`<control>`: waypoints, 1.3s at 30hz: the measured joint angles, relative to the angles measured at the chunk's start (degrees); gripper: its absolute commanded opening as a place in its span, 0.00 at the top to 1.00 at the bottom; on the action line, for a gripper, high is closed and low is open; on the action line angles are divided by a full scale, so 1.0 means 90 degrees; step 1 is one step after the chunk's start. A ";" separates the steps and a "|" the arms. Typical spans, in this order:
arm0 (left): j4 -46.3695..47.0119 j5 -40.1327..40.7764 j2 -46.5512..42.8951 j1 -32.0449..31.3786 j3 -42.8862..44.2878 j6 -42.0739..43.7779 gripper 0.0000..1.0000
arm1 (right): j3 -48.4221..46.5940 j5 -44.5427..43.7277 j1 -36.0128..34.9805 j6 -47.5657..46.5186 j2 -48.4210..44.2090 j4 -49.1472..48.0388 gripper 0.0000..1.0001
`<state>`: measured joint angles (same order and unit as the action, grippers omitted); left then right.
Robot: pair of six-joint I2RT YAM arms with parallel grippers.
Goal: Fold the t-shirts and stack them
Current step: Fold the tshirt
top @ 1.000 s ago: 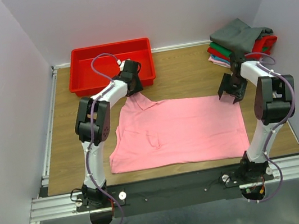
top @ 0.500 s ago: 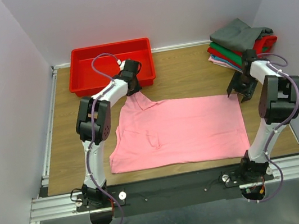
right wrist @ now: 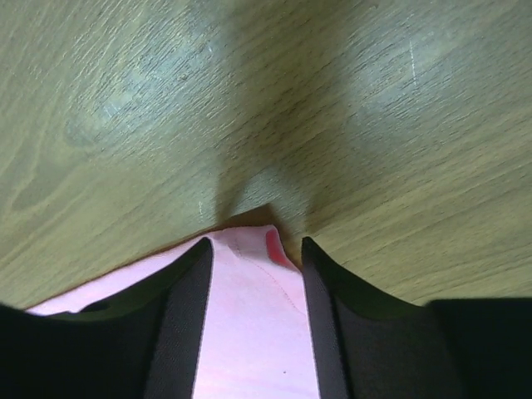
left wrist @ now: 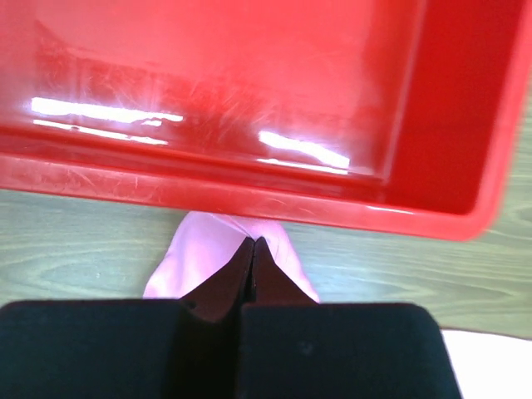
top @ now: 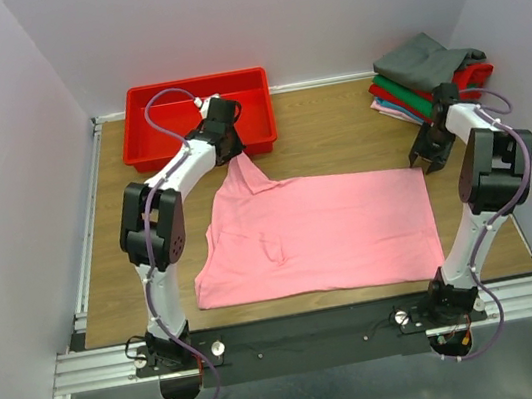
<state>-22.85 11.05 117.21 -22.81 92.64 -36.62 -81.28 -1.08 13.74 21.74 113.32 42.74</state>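
On the left: left fingers (left wrist: 226,287) pinched fully together on a fold of the pink t-shirt (top: 322,236), no gap between the tips, after standing half apart a second back. Since then raised almost straight up, tugging the shirt's far-left corner up off the tabletop (top: 334,118) into a small peak just short of the tray's near wall. Rest of the shirt unmoved, spread flat across the middle of the tabletop, its near edge toward the arm bases. So: one corner secured and already lifted.

On the right: right fingers (right wrist: 187,291) moved a little further out, to the shirt's far-right corner, and narrowed from wide to roughly half. Now straddling that corner, one tip on each side with pink cloth between, but with a clear gap left and no pinch yet. Beyond them, at the far-right edge of the tabletop, the stack of folded t-shirts (top: 425,83), grey on top, lying as before and apart from the pink one.

Judged from this: grasp half made. Probably only the right-hand close remaining before carrying both far corners toward the near edge for a first fold. Worth watching: left corner raised and taut with the right one loose, hence some risk of skewing the cloth with an uneven pull. Stacking of this shirt not yet begun.
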 measured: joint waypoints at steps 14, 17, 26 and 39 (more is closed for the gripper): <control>-0.0056 -0.0423 -0.0199 0.0267 0.0046 -0.0117 1.00 | 0.0189 0.0233 0.0000 -0.0017 0.0007 -0.0007 0.98; -0.0216 -0.0580 -0.0146 0.0403 0.0328 -0.0046 1.00 | -0.0117 0.0318 0.0000 -0.0010 0.0153 0.0029 0.98; -0.0427 -0.0843 0.0216 0.0692 0.1583 0.0177 1.00 | -0.1423 0.0855 -0.0002 0.0051 0.0563 0.0029 0.98; -0.0452 -0.1416 -0.1166 0.0729 -0.0945 0.0044 1.00 | -0.0299 0.0862 0.0000 -0.0340 -0.0328 -0.0114 0.98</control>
<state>-26.92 -1.69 106.72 -16.25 84.14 -36.23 -83.96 6.68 13.74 18.68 110.37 41.71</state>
